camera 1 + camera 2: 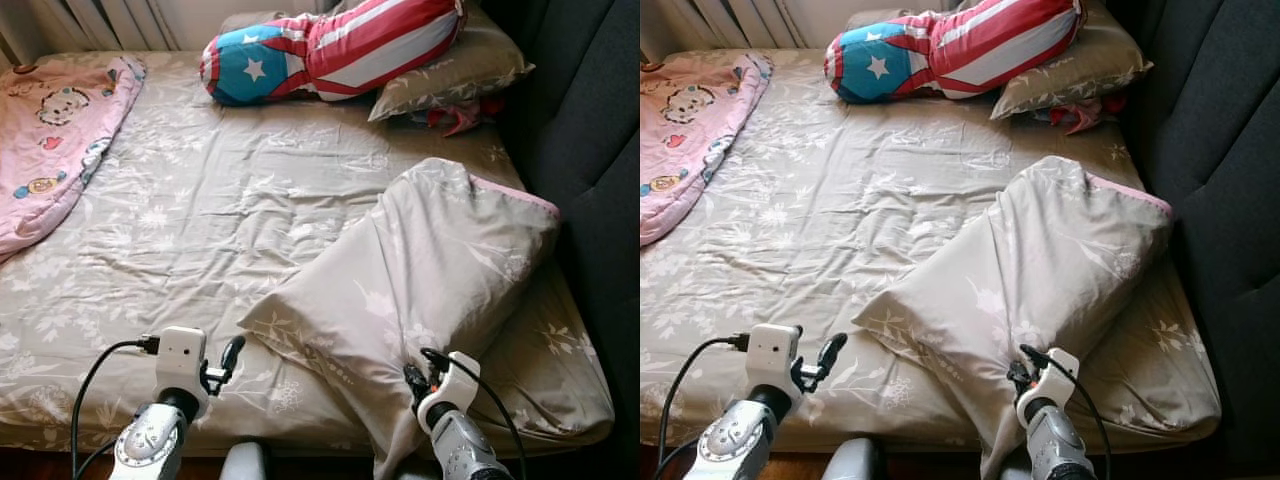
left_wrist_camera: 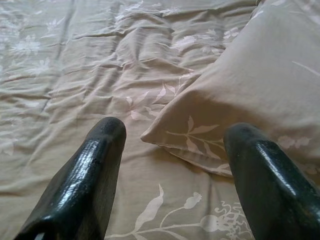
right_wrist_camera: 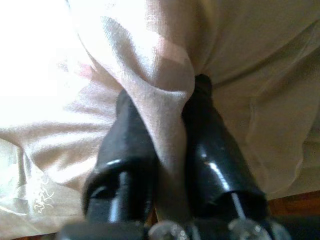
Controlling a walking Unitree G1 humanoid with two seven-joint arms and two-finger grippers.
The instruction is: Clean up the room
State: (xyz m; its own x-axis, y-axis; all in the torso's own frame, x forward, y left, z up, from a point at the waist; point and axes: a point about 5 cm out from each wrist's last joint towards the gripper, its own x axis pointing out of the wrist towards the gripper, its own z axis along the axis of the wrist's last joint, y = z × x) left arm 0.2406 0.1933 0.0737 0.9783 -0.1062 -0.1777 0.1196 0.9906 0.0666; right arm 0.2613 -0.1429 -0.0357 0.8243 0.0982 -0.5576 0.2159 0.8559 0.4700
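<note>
Pillow (image 1: pixel 420 275) lies askew on bed (image 1: pixel 200 220), near side edge. Right gripper (image 3: pixel 167 150) clenched on pillowcase fold; left gripper (image 2: pixel 172 170) spread, hovering by corner. Soft, light, floppy; best held at corners or hem.

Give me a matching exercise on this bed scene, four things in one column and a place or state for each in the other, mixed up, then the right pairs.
1. right gripper
2. left gripper
3. pink blanket
4. striped bolster

A. at the head of the bed, partly on a pillow
B. fingers apart over the sheet, by a pillow corner
C. on the bed's left side
D. pinching a fold of the big pillow

Pairs: 1-D, 2-B, 3-C, 4-A
</note>
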